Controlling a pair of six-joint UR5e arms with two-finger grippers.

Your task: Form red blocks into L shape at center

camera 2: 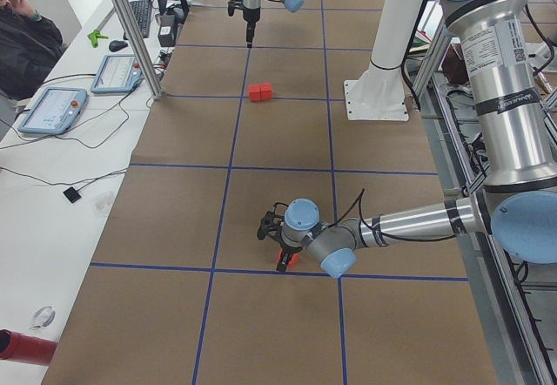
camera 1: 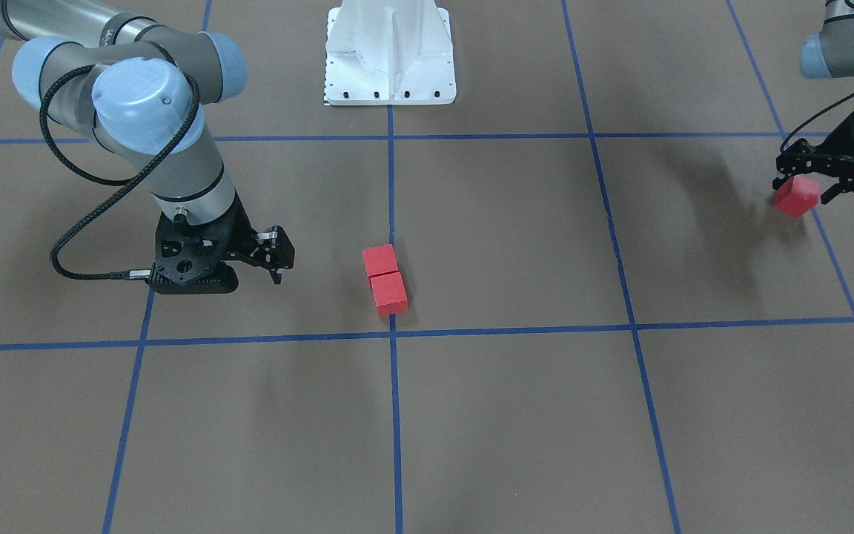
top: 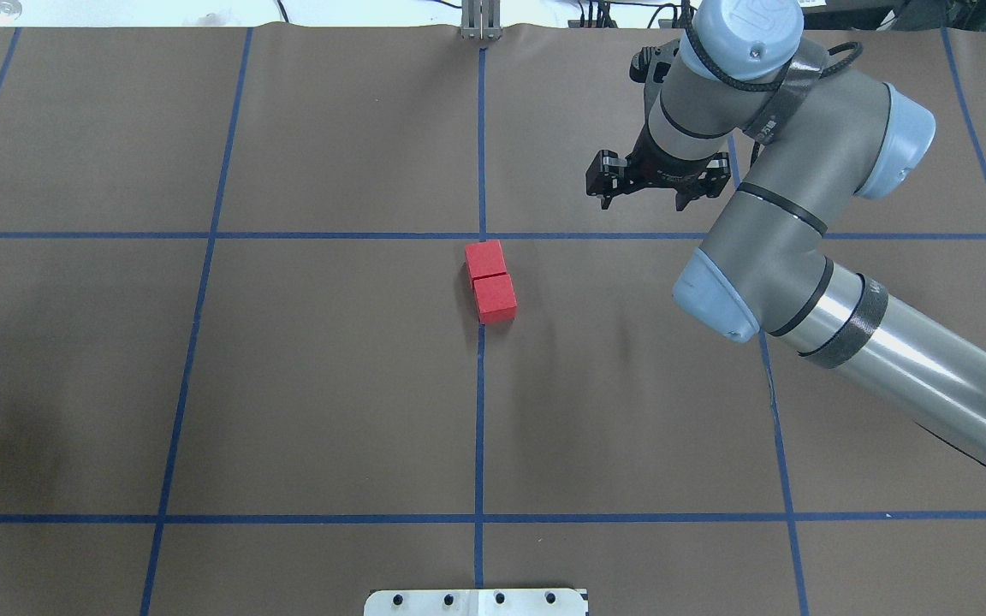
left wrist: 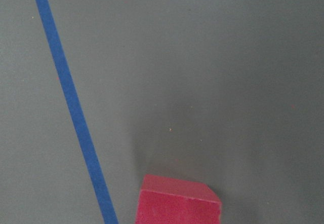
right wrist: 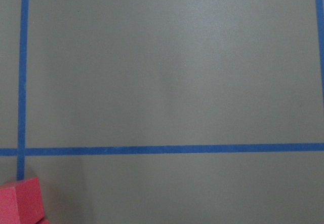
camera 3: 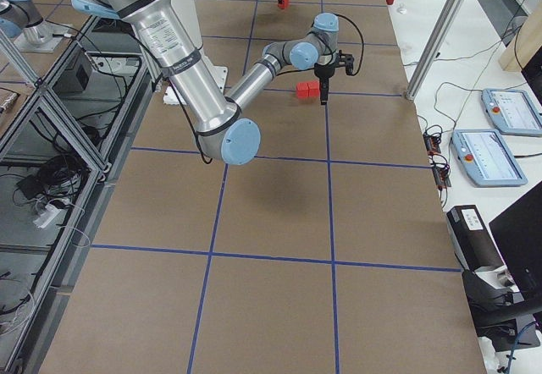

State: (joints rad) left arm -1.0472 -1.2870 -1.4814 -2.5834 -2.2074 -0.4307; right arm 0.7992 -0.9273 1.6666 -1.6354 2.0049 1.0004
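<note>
Two red blocks (camera 1: 380, 261) (camera 1: 389, 291) lie touching in a short row, just on the robot's side of the center crossing (camera 1: 392, 334). They also show in the overhead view (top: 485, 258) (top: 495, 297) below the crossing (top: 482, 235). My right gripper (top: 643, 201) is open and empty, hovering to the side of the row. My left gripper (camera 1: 803, 193) is far off at the table's left end, open around the third red block (camera 1: 796, 196) at or just above the surface. That block fills the bottom of the left wrist view (left wrist: 177, 203).
The white robot base (camera 1: 390, 52) stands behind the blocks. The right arm's elbow (top: 792, 214) reaches over the right half of the table. A white side table with tablets (camera 2: 52, 106) and a seated person (camera 2: 22, 41) is beyond the far edge.
</note>
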